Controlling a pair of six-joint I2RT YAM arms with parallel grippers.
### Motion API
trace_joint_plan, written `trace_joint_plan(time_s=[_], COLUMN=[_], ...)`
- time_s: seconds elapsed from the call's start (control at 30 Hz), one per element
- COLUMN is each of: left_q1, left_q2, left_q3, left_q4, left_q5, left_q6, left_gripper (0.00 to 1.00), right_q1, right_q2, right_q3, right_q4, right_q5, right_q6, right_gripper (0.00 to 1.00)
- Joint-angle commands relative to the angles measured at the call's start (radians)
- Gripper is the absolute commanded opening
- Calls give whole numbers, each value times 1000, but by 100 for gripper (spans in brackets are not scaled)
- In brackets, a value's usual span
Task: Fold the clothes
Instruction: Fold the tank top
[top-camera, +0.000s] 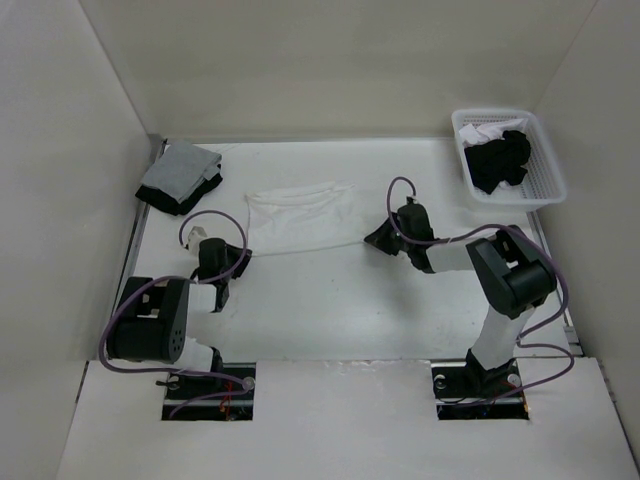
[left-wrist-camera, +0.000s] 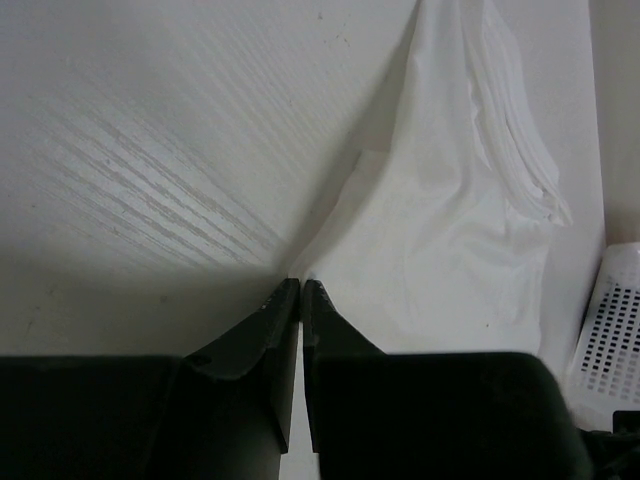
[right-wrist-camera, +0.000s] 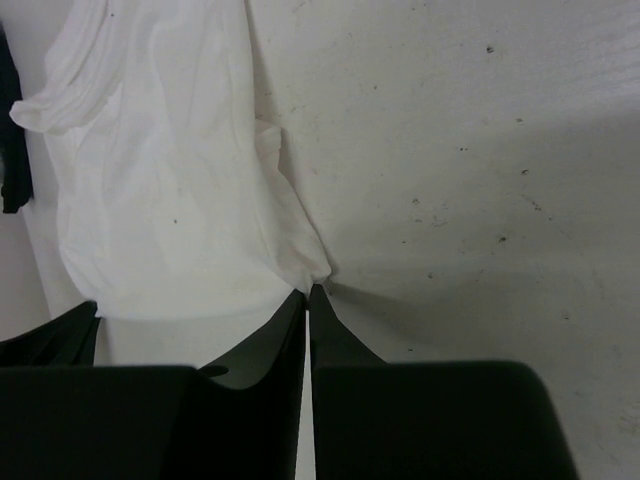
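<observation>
White garment (top-camera: 300, 212), wrist views show both corners pinched

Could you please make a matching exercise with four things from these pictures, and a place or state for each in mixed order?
Things:
1. white garment
2. basket
3. grey-and-black cloth stack
4. left gripper

Places or states:
A. far left corner
B. shut on the garment's corner
C. far right corner
D. lying near the middle

Pairs: 1-D, 2-C, 3-A, 4-B
</observation>
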Motion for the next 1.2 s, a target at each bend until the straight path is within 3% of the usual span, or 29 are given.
trace_joint_plan(time_s=[0.0,0.13,0.27,0.47,0.63,0.77,0.9,1.03,1.17], left_q1=[-4,-9,-33,-82,-127,-159,-176,-139,-85], left_q2=[-76,-246,-517,-955,-1107,-1084,-972,-787,-442], left_q3=[-14,-6,19,149,279,305,272,223,247], left_q4=[-9,-94,-280,-651,-837,-857,-790,-641,-397], left_q5=[23,29,29,15,5,6,0,-14,-12], left_q6=[-3,3,10,34,45,36,34,45,57], left_gripper=[3,2,2,2,2,3,3,4,4], right_q1=[13,22,54,183,340,394,317,156,3], right_q2=[-13,-129,-367,-874,-1152,-1165,-1072,-863,-558], right_q3=[14,-57,-149,-191,-73,-23,-55,-86,-5], right_q4=[98,136,78,-268,-580,-635,-562,-392,-240], right_q5=[59,85,123,255,413,447,372,196,42], right_q6=[16,7,-26,-114,-159,-187,-190,-176,-171], right_gripper=[4,1,1,1,2,3,3,3,4])
